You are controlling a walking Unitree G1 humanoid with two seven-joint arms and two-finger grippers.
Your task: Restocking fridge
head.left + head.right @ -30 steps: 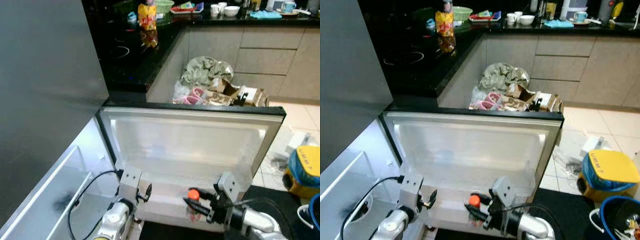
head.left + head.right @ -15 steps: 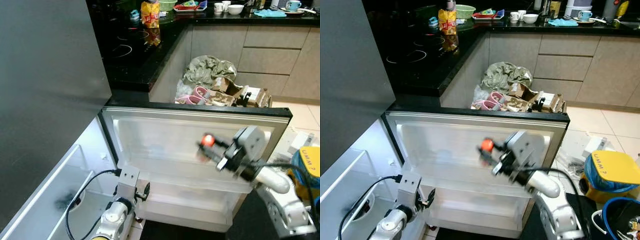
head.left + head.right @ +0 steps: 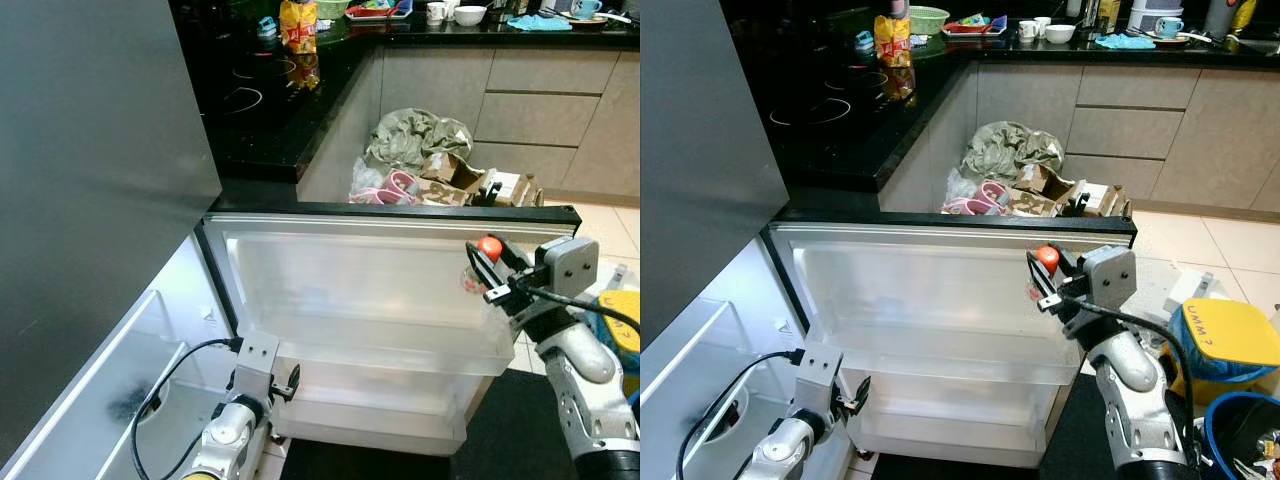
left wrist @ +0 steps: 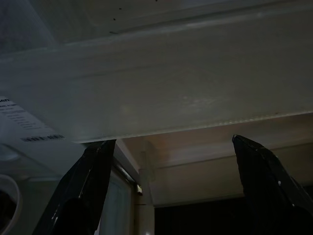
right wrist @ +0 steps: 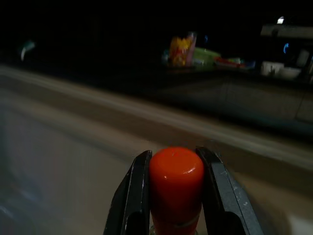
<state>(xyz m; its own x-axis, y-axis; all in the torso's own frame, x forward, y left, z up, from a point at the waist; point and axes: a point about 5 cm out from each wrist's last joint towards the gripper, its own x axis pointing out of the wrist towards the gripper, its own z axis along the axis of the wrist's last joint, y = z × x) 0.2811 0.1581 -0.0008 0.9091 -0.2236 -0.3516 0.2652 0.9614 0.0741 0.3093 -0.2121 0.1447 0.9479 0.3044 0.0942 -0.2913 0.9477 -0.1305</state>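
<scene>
The fridge door (image 3: pixel 340 285) stands open toward me, its white inner side showing an upper shelf (image 3: pixel 400 352) and a lower shelf (image 3: pixel 380 412). My right gripper (image 3: pixel 487 258) is shut on a clear bottle with an orange cap (image 3: pixel 489 246), held high by the door's top right corner, above the upper shelf. In the right wrist view both fingers (image 5: pixel 138 196) clamp the cap (image 5: pixel 176 178). My left gripper (image 3: pixel 291 381) hangs low by the door's lower left; the left wrist view shows its fingers (image 4: pixel 85 191) spread wide with nothing between them.
A black counter with a cooktop (image 3: pixel 255 95) and a snack bag (image 3: pixel 294 25) lies behind the door. Bags and cartons (image 3: pixel 435 170) are heaped on the floor beyond. A yellow and blue container (image 3: pixel 1215 345) stands at the right. The fridge's grey wall (image 3: pixel 90 200) rises at the left.
My right gripper has carried the bottle up from the lower door shelf, across the middle of the door, to its top right corner. The left gripper has stayed put.
</scene>
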